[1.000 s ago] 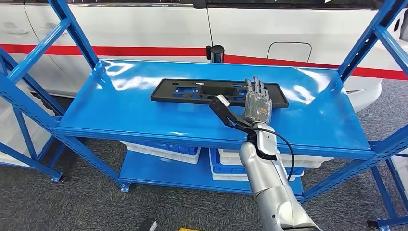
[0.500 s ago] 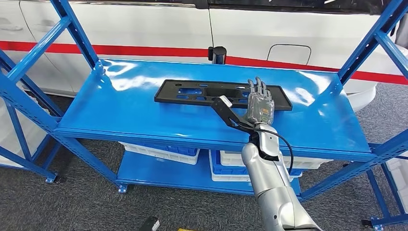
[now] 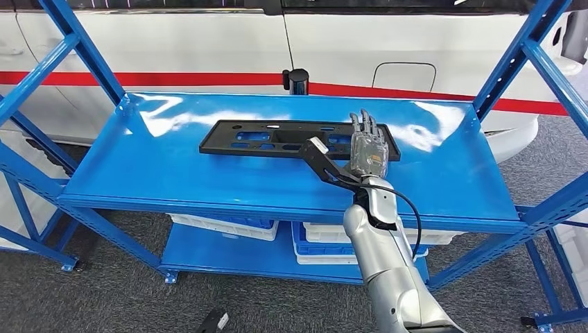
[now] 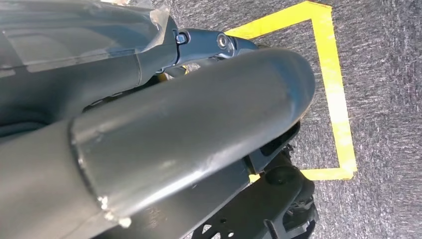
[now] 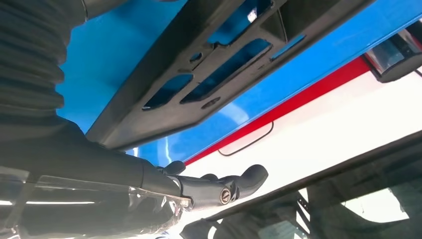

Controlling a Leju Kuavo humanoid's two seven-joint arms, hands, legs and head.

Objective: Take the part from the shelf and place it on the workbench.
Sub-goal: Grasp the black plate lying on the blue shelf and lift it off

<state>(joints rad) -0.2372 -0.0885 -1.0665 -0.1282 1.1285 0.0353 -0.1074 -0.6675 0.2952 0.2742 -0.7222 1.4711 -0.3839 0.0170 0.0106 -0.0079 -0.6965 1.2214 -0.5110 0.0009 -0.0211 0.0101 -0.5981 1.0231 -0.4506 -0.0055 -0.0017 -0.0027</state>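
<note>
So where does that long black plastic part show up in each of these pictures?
Head view: the black part lies flat on the blue shelf top, with the right hand over its right end.
Left wrist view: not in it; yellow floor tape on grey carpet.
Right wrist view: the part runs across the picture.
Shared landmark: the blue shelf top.

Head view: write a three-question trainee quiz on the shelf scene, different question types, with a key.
1. True or false: the flat black plastic part with cut-outs lies on the glossy blue metal shelf.
2. Multiple choice: where is the right robot hand? A) over the part's right end B) over its left end C) beneath the shelf
3. Fill in: on the lower shelf level stand white and ____ plastic bins.

Key: 1 true; 2 A; 3 blue.
</note>
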